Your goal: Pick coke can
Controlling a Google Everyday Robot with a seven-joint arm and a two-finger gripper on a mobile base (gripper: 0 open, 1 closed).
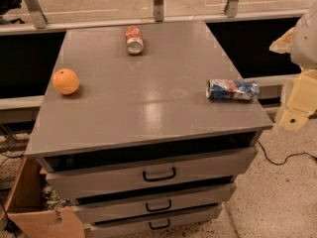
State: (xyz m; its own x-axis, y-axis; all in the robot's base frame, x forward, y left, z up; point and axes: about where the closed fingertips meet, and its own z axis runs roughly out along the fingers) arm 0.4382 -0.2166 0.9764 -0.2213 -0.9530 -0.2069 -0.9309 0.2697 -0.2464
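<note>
Hanging at the right edge of the frame, the gripper [298, 102] sits off the cabinet, beside its right front corner and well above the top surface. Open or closed: cannot tell, it is partly cut off by the frame. Holding nothing as far as visible.

Nearest thing to it is the dented blue can [233, 89], lying on its side close to the right front edge of the cabinet top [148, 103].

The coke can [134, 39] is well apart from the gripper, upper centre of the frame, near the back edge of the top. It is red, on its side, with the silver end facing the camera.

An orange [66, 81] is at mid left, near the left edge, apart from both cans. Three drawers [158, 175] sit below, and a cable [285, 158] lies on the floor at lower right.

Task judged as not started; approach needed.

Risks:
- Wrong can picked, since the blue one lies between the gripper and the target.
- The arm crossing low could clip the blue can and push it off the edge.
- The coke can could roll sideways if touched off-centre, since it lies on its side.
- A push from the front could slide it off the back edge.
</note>
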